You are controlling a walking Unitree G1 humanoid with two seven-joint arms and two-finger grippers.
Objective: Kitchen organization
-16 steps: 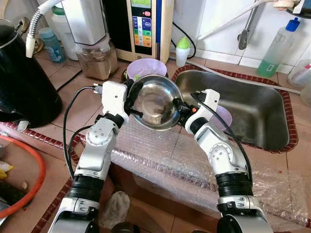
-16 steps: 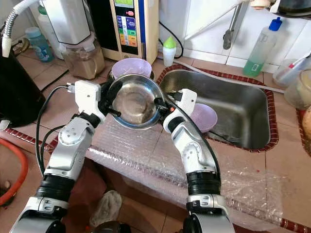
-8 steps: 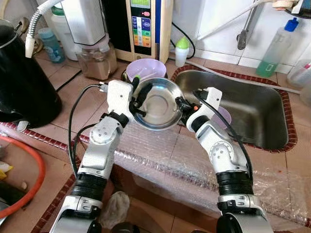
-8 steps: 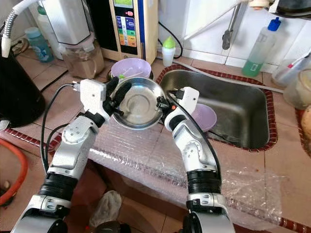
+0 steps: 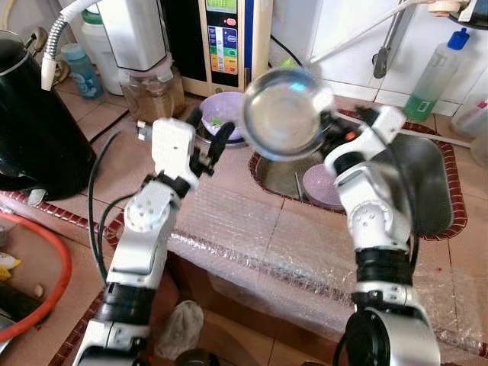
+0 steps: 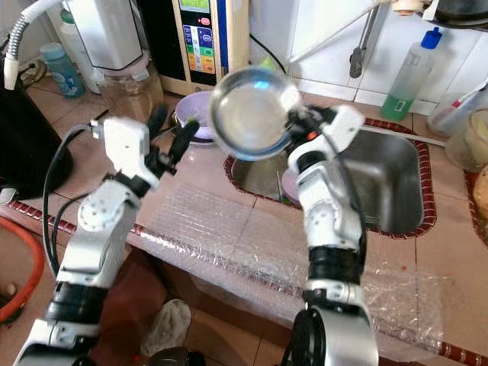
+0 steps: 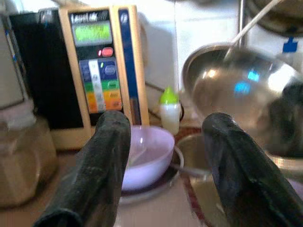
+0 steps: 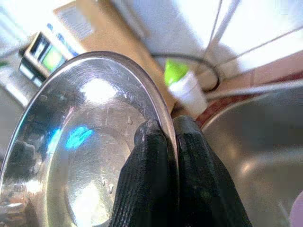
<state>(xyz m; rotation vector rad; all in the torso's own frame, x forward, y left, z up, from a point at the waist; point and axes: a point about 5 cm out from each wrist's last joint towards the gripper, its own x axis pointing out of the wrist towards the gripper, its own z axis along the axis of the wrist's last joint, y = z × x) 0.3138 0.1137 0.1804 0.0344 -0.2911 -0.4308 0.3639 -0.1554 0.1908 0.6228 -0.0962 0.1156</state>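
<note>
Your right gripper (image 8: pixel 163 142) is raised, fingers pinched together. Your left gripper (image 5: pixel 207 136) reaches forward, fingers spread.

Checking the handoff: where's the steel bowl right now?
The steel bowl is held up in the air by its rim in the right gripper, above the sink's left end, just right of the open left gripper and the purple bowl.

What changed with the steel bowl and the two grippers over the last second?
The left gripper let go of the steel bowl and now stands open. The right gripper, clamped on the rim, carried it up and toward the sink. The purple bowl stayed put.
</note>
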